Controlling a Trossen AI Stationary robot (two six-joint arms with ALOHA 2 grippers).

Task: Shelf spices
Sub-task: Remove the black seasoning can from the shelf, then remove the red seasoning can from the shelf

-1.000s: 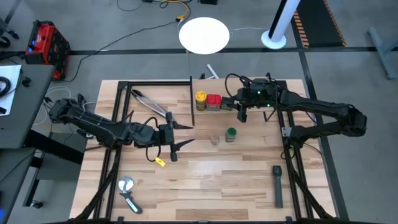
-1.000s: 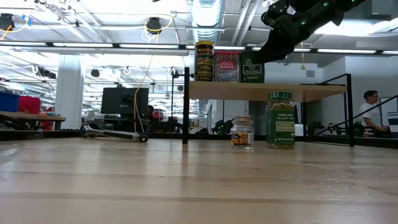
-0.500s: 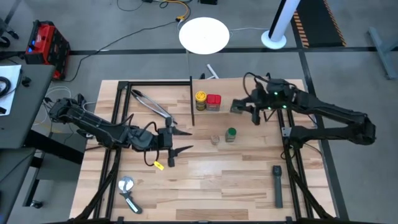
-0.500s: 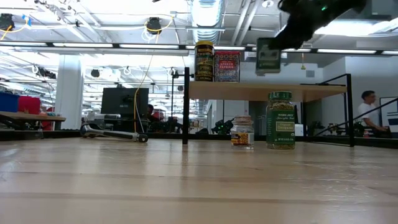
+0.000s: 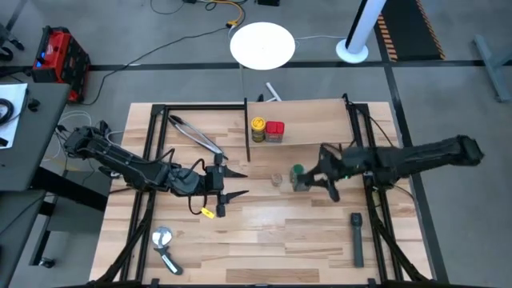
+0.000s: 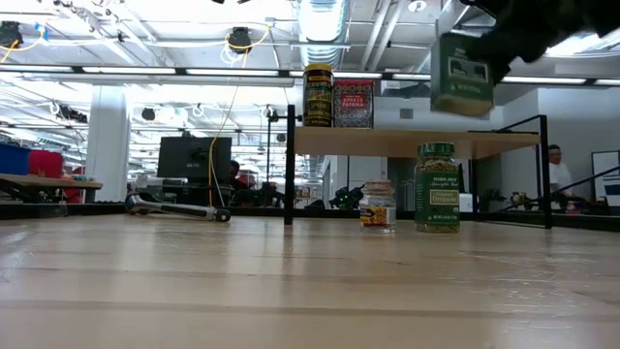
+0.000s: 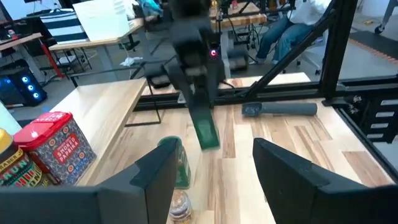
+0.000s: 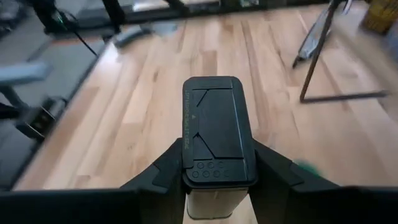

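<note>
The shelf (image 5: 320,120) stands at the table's far side with a yellow jar (image 5: 258,128) and a red tin (image 5: 274,130) standing on its left end. In front of it a green-lidded jar (image 5: 298,170) and a small clear jar (image 5: 277,179) stand on the tabletop. My right gripper (image 5: 318,178) is shut on the dark green tin (image 6: 462,73), held in the air beside the green-lidded jar and higher than the shelf board (image 6: 417,142). My left gripper (image 5: 228,182) stands open left of the jars with nothing between its fingers. My right gripper pinches the dark green tin between its two fingers, one finger (image 8: 166,169) on each of two opposite sides just below the lid (image 8: 217,124). The fingers slant down from the table's right. The tin hangs below them, slightly tilted, clear of shelf and table.
Metal tongs (image 5: 196,136) lie at the far left of the tabletop. A long black tool (image 5: 357,238) lies near the right front, and a round-headed metal utensil (image 5: 164,244) near the left front. Black frame uprights (image 6: 290,165) edge the shelf.
My right gripper has lifted the dark green tin off the shelf, where it stood beside the red tin. It first carried the tin toward the table's right, then toward the near edge, off the shelf board to beside the green-lidded jar.
</note>
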